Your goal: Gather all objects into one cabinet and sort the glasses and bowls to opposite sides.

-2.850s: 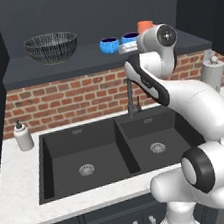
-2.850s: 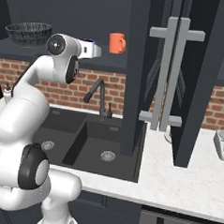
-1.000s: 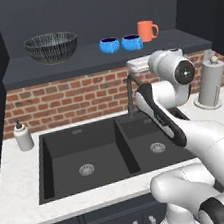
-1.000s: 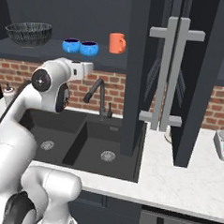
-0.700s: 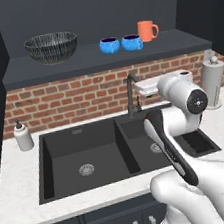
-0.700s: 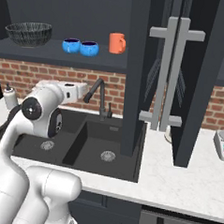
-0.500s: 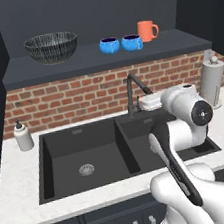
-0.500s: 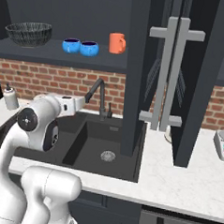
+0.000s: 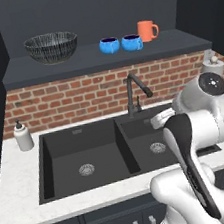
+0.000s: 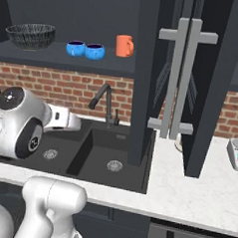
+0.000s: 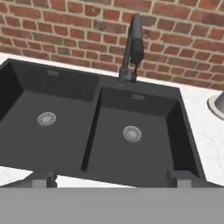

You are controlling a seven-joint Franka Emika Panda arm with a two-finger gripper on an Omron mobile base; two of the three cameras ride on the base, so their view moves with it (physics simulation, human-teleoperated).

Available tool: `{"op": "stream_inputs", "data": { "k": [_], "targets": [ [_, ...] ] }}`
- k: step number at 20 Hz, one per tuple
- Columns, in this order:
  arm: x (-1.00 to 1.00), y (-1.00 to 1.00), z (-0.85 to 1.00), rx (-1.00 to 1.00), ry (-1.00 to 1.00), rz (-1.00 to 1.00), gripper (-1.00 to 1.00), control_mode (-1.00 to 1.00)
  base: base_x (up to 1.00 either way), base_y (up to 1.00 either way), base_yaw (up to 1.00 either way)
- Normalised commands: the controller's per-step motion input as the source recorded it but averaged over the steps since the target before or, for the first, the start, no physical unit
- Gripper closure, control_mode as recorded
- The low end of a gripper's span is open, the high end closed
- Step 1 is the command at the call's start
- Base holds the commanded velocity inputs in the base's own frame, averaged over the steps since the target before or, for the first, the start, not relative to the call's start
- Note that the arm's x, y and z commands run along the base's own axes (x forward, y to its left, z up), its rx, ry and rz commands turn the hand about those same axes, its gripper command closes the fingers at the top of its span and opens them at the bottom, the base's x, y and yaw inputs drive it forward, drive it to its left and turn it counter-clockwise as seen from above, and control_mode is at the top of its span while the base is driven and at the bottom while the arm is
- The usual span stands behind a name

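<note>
In the left base view we see the bowl [image 9: 51, 47] at the left of the cabinet shelf [image 9: 92, 62], with the two blue cups [image 9: 110, 45] [image 9: 131, 42] and the orange mug [image 9: 147, 30] grouped to the right, well apart from it. The sorting looks done to us, so the risk now lies with the arm: it is folded low at the front of the sink [image 9: 109, 149], well short of the faucet [image 9: 135, 93], and a careless swing could strike that spout. Against the frame from about three seconds back, the arm has dropped from shelf height to the sink, while the four objects sit as they did.

In the right base view the same row stands on the shelf, bowl far left, mug nearest the open cabinet door [image 10: 146, 78]. A fresh reach upward past that door edge could clip it or nudge the cups out of line. Here too the wrist has sunk from beside the cups to below the shelf.

In the hand view the gripper [image 11: 110, 178] stands wide open with nothing between its tips, looking down into the sink with the faucet ahead.
</note>
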Motion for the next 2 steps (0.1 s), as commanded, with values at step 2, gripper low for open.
{"op": "stream_inputs", "data": {
  "k": [2],
  "targets": [
    [-0.85, 0.00, -0.90, -0.07, 0.43, 0.00, -1.00, -1.00, 0.00, 0.00, 0.00]
  ]
}}
